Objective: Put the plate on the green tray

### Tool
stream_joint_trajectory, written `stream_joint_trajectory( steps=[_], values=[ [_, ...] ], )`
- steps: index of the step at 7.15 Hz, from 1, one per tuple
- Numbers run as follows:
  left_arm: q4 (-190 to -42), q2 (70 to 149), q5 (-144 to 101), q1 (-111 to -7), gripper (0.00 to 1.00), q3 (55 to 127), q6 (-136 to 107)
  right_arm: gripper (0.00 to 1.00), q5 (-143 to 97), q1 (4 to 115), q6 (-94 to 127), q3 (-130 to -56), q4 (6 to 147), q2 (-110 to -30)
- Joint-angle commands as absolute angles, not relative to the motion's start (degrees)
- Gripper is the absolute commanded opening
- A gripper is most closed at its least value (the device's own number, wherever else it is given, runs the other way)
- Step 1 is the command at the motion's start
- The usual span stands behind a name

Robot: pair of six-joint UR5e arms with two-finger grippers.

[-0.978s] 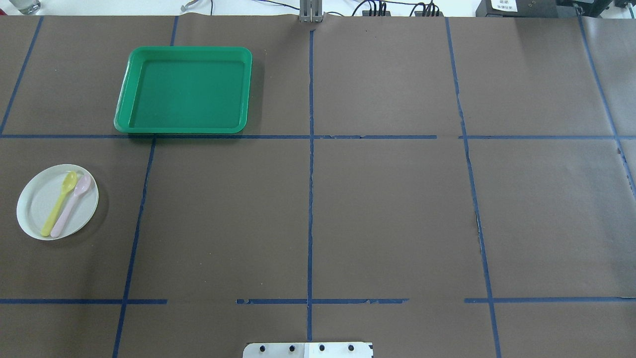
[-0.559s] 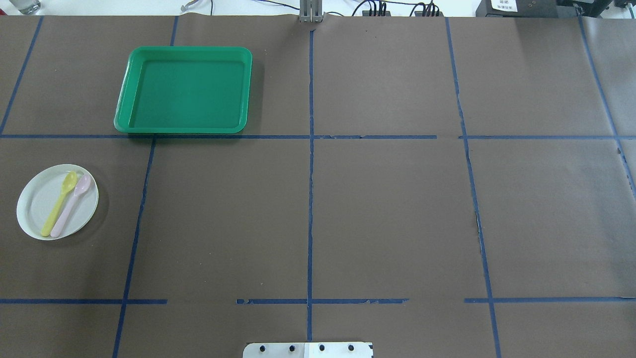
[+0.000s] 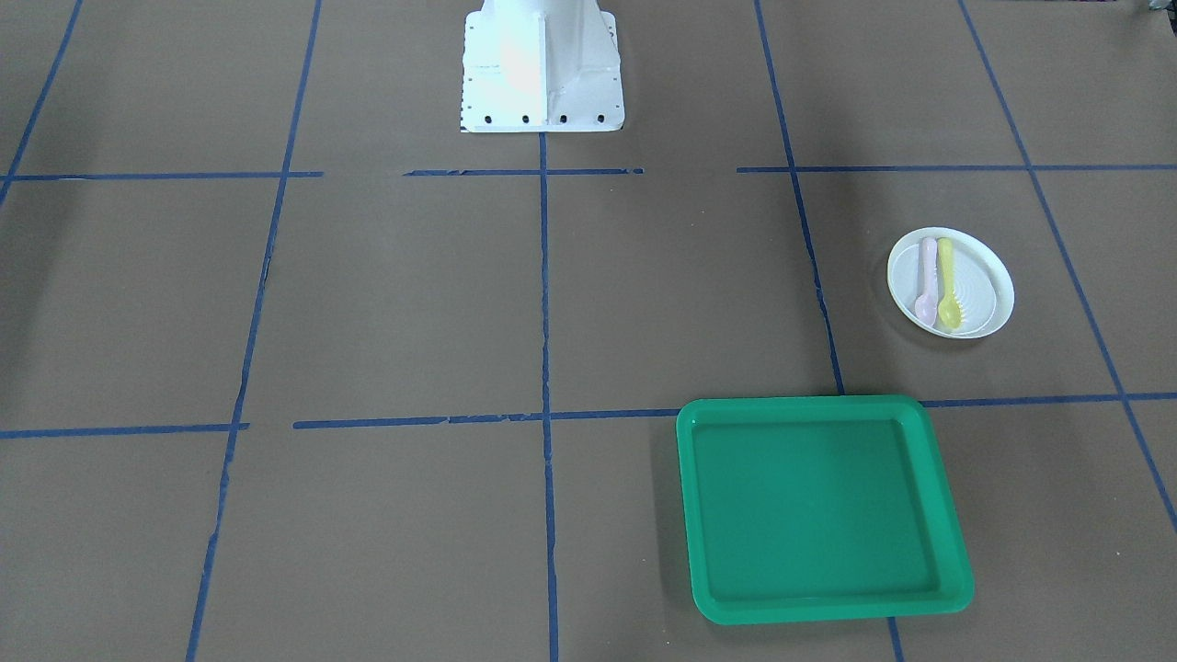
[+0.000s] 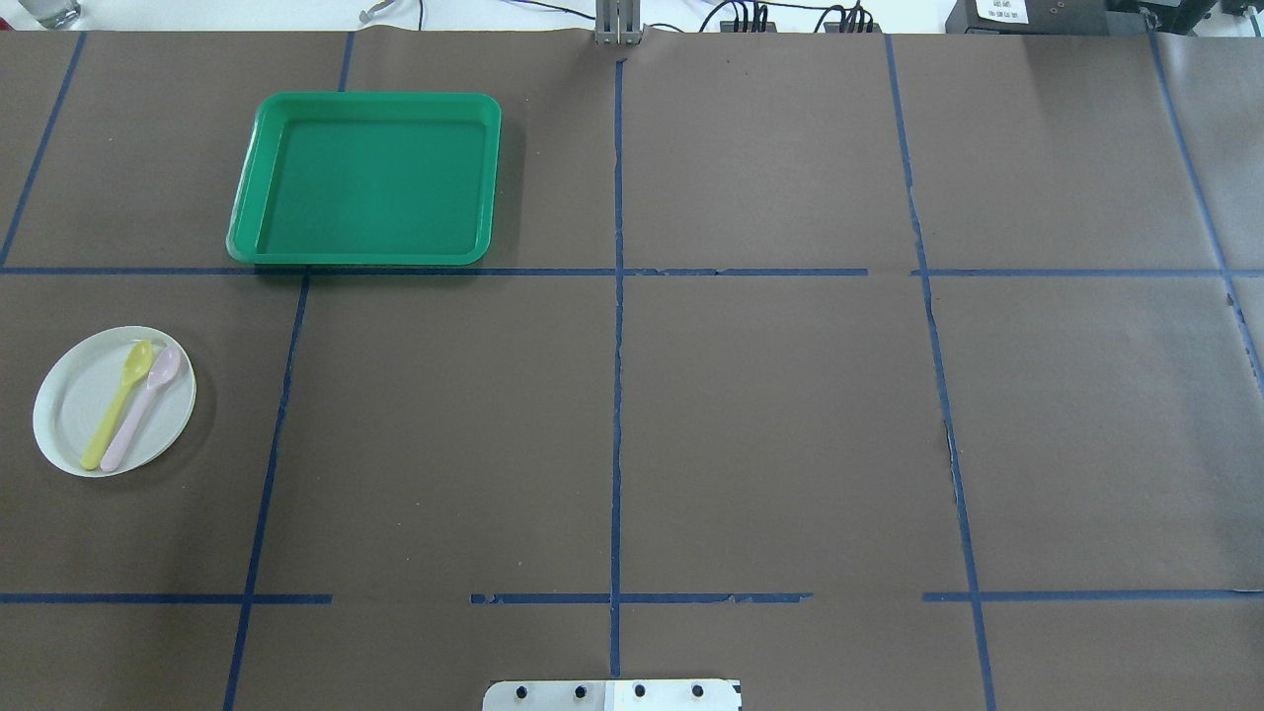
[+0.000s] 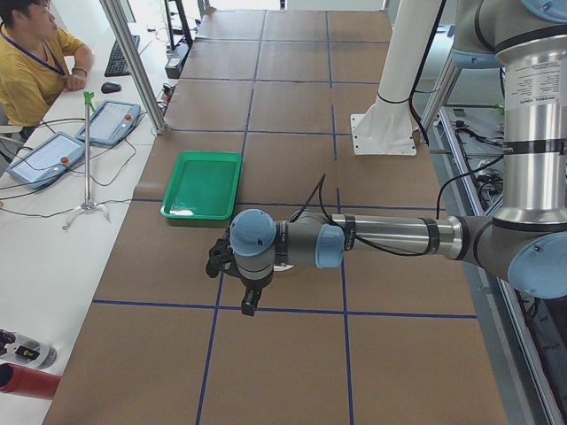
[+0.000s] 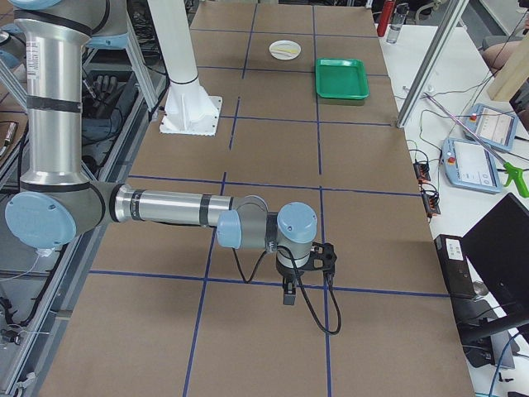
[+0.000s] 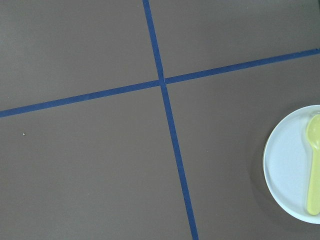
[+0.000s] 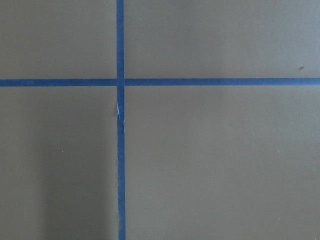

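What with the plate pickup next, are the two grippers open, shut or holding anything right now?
Left gripper: cannot be told, seen only side-on.
Right gripper: cannot be told, seen only side-on.

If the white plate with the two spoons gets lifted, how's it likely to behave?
The plate looks thin, rigid plastic, so probably light. The yellow spoon and pink spoon lie loose on it, so tilting would likely slide them off. Its shallow rim may offer little grip.
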State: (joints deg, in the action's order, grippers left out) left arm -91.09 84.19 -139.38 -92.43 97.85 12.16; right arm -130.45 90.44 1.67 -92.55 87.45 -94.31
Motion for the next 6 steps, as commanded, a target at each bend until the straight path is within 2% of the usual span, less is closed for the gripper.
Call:
stream_joint_trajectory(
  steps=[1,3,6],
  values=[
    [-91.58,84.11,-141.50,-92.11,1.00,97.56,11.78,1.00,-130.43,90.44,1.67,-92.55,87.45,-94.31],
    [-96.02,84.20,-143.51,-85.64,1.00,97.56,5.24,1.00,-130.43,90.44,1.67,-92.55,87.45,-94.31],
    [-110.97,84.11,-142.74,-75.79,1.00,97.99,-20.40,1.00,-130.43,90.44,1.67,-92.55,87.45,-94.31]
  ],
)
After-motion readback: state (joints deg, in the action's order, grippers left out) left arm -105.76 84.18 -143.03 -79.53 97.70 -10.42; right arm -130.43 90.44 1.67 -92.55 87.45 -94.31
